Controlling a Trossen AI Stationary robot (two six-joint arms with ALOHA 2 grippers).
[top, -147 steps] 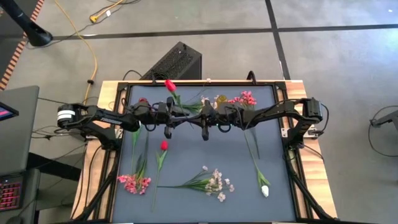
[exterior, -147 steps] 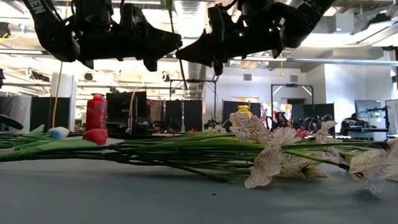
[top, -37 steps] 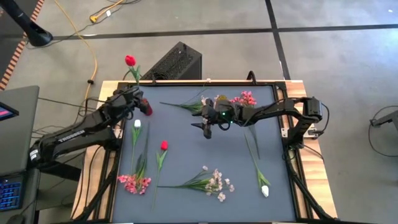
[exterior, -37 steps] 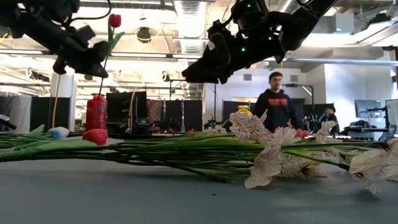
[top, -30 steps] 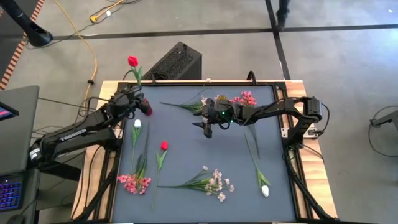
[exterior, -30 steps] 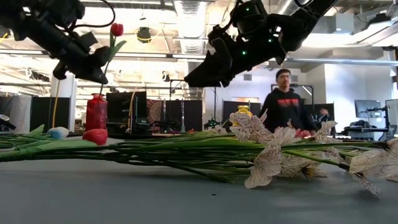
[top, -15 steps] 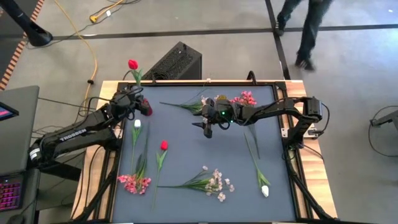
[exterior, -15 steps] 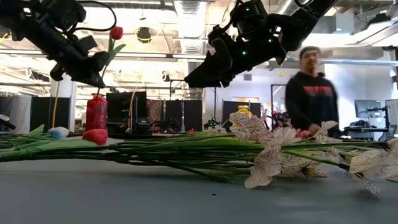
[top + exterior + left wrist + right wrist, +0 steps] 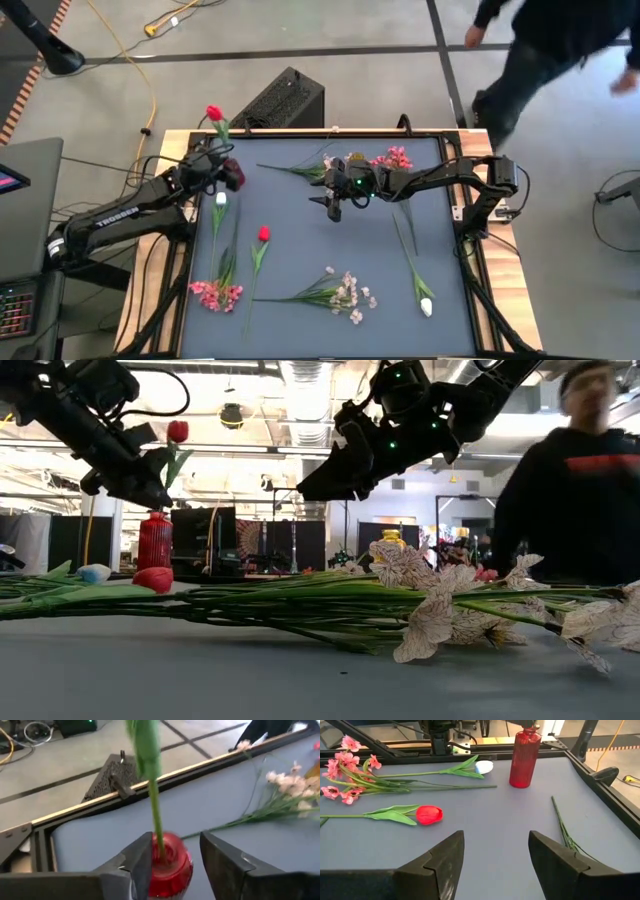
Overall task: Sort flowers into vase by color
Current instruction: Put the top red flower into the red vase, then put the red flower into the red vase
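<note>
A red tulip (image 9: 213, 112) stands with its green stem (image 9: 155, 815) in the red vase (image 9: 172, 865) at the table's far left. My left gripper (image 9: 175, 840) is open at the vase's mouth, one finger on either side; the stem passes close to one finger. Over the middle of the table my right gripper (image 9: 333, 208) hovers open with nothing between its fingers (image 9: 495, 840). Other flowers lie flat on the mat: a white tulip (image 9: 220, 198), a red tulip (image 9: 264, 233), a pink spray (image 9: 215, 293), a pale spray (image 9: 345, 293) and another white tulip (image 9: 426, 306).
A pink spray (image 9: 392, 158) and a green stem (image 9: 300, 170) lie near the far edge, by a small yellow object (image 9: 392, 538). A black box (image 9: 285, 98) stands behind the table. A person (image 9: 545, 40) passes beyond the far right corner.
My left gripper has opened and let go of the red tulip's stem, tipping down slightly over the red vase. The tulip has sunk a little and now stands in the vase. A person has walked past behind the table toward the right.
</note>
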